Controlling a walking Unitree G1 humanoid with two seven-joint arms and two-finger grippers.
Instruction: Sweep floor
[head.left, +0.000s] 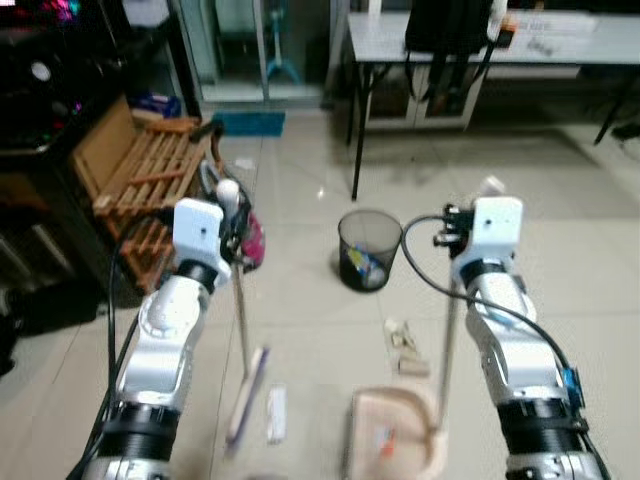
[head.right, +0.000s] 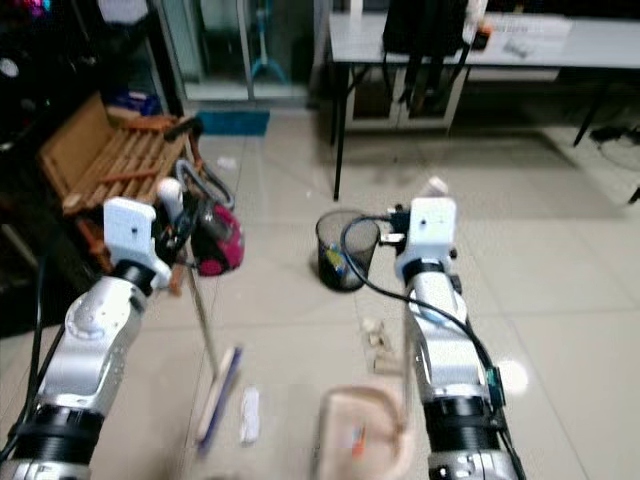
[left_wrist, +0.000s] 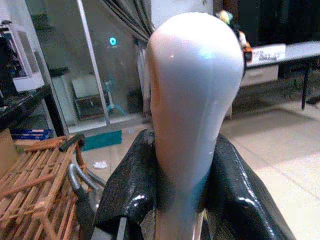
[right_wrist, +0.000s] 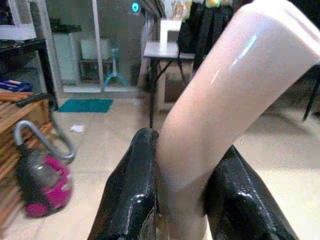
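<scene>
My left gripper (head.left: 236, 228) is shut on the white rounded top of the broom handle (left_wrist: 195, 90). The thin pole runs down to the broom head (head.left: 246, 392), which rests on the tiles. My right gripper (head.left: 452, 236) is shut on the pale pink dustpan handle (right_wrist: 225, 95). The dustpan (head.left: 398, 440) sits on the floor in front of me with a small coloured scrap (head.left: 385, 437) in it. A white piece of litter (head.left: 276, 414) lies just right of the broom head. Crumpled paper (head.left: 405, 345) lies beyond the dustpan.
A black mesh bin (head.left: 367, 250) stands ahead in the middle. A pink vacuum cleaner (head.right: 218, 243) and a wooden slatted rack (head.left: 140, 175) are at the left. A grey table (head.left: 480, 45) with black legs stands at the back right.
</scene>
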